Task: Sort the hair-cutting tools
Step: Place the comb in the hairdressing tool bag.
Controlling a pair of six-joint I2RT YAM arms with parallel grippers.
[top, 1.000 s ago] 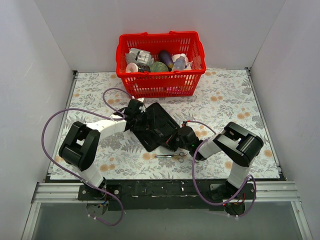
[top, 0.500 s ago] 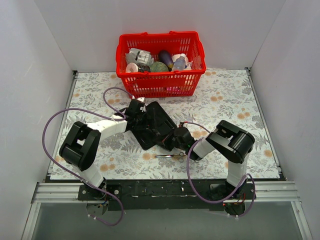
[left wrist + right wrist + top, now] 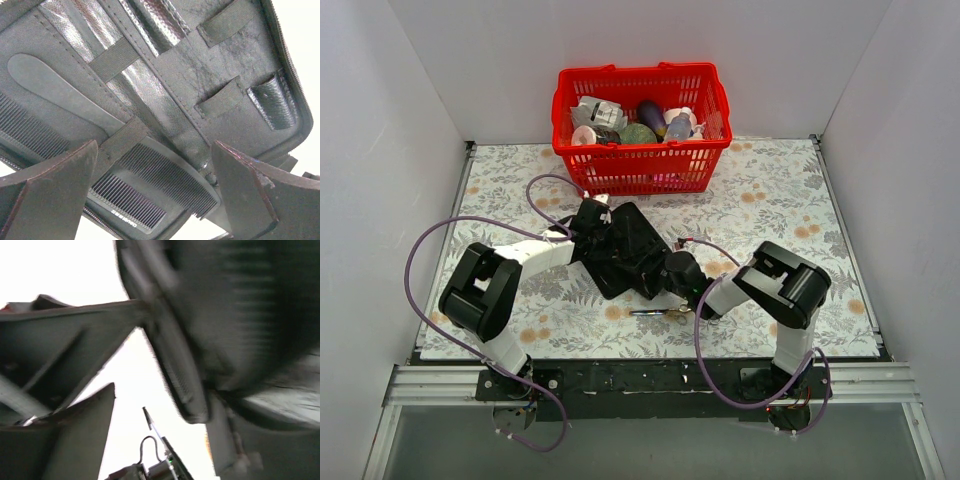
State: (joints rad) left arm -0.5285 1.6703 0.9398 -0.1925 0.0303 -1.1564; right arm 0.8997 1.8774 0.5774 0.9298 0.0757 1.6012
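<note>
Floral-patterned tabletop (image 3: 800, 200) bears a flat black folding case (image 3: 630, 245). The left gripper (image 3: 154, 150) gapes wide over a narrow black comb (image 3: 150, 192) strapped inside. The right gripper (image 3: 672, 278) has its fingers apart at the case's edge, with slim silver scissors (image 3: 660, 313) just beside it.

Your left arm (image 3: 535, 252) reaches toward the centre, elbow bent, the left jaws spread wide. Your right arm (image 3: 730, 293) folds inward and low, the right jaws parted (that wrist view is blurred).

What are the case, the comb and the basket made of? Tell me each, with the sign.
Case: woven black fabric with glossy leather-like panels, stitching visible.
Comb: matte black plastic, probably, with fine moulded teeth.
Basket: glossy red plastic, moulded lattice walls.
</note>
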